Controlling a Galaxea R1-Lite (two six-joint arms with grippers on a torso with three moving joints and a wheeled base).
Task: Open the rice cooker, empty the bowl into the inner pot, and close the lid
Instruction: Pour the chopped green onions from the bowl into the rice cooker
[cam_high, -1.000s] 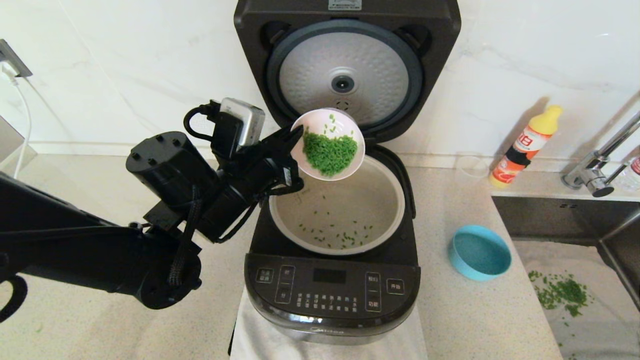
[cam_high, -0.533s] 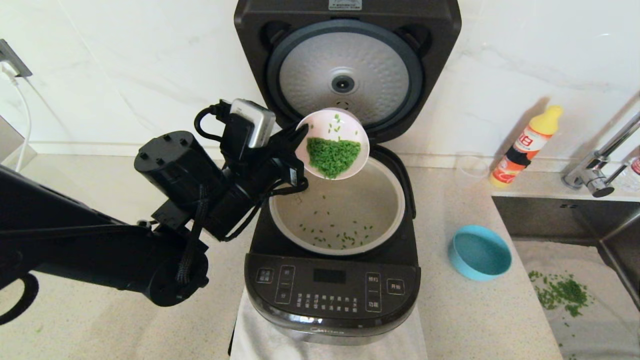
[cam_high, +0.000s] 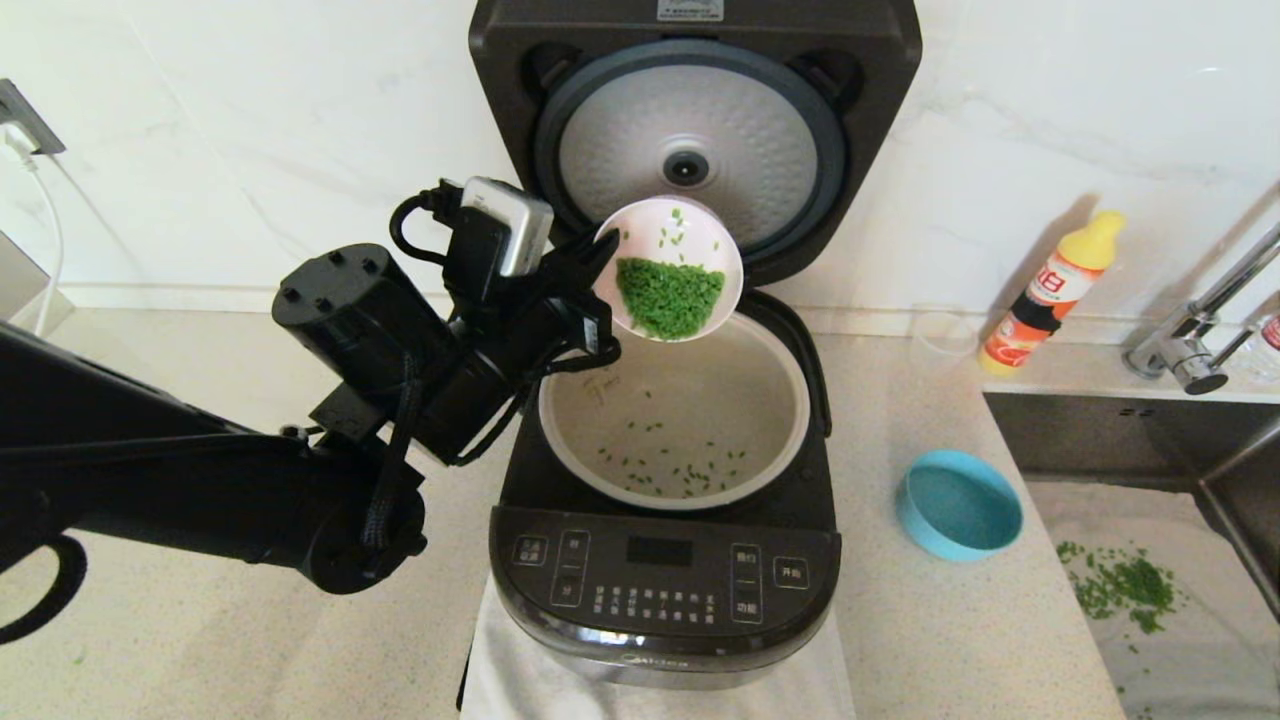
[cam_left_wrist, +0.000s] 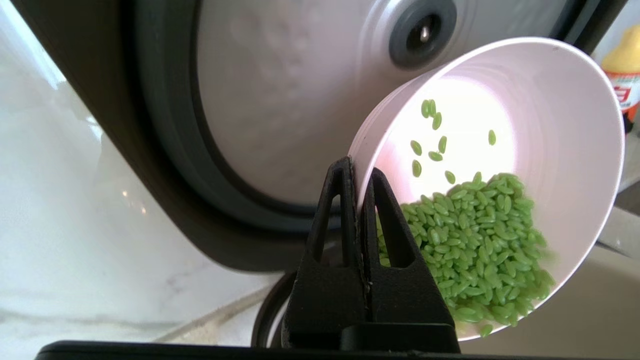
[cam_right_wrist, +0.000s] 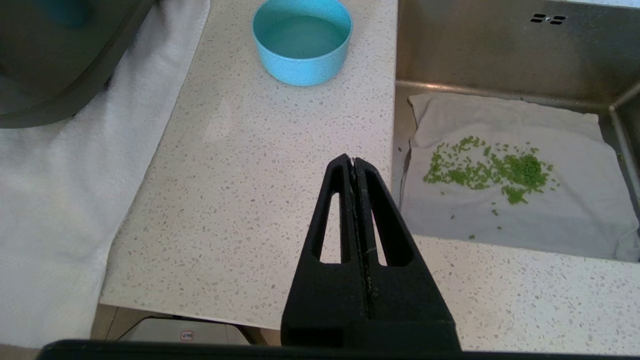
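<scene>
Centrally, head view: rice cooker (cam_high: 665, 560) with lid (cam_high: 690, 130) raised, inner pot (cam_high: 675, 420) seated, left gripper (cam_high: 598, 268) clamped on tilted white bowl (cam_high: 690, 235) above pot; left wrist view: green grains (cam_left_wrist: 475, 240) pooled lower right; right wrist view: right gripper (cam_right_wrist: 354, 162) closed empty over countertop (cam_right_wrist: 250, 175), lower centre.

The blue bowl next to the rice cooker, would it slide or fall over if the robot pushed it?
The blue bowl would probably slide, not tip: it looks low and wide, and sits flat on the smooth speckled counter. It seems empty, so it is likely light and easy to shove. Pushed to the right, it could go over the edge into the sink close beside it.
</scene>
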